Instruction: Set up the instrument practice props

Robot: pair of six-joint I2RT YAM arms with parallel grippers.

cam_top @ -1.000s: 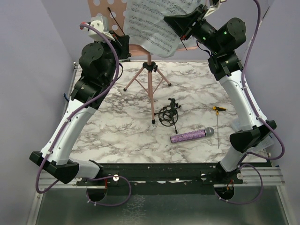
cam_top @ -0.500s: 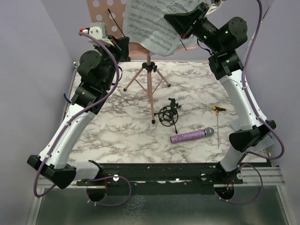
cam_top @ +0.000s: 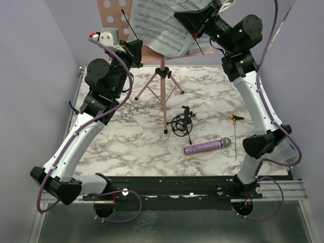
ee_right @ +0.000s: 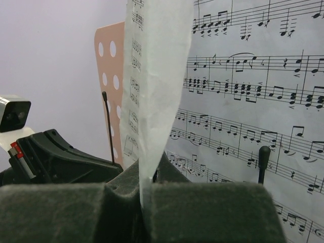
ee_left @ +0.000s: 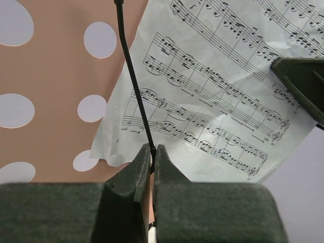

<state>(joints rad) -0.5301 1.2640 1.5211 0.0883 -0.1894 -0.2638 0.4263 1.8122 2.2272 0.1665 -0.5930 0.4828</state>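
— Two arms raised, overhead?
— Yes, both up at the pink music stand (cam_top: 162, 96) at the far edge of the bench (cam_top: 126, 147); microphone (cam_top: 207, 146) and shock-mount (cam_top: 181, 124) sit nearer.
— Left wrist?
— Left tool (ee_left: 152, 154) pinched together on the stand's black wire (ee_left: 132, 76).
— Right wrist?
— Right tool (ee_right: 147, 182) clamped on the sheet music (ee_right: 243, 76) edge.
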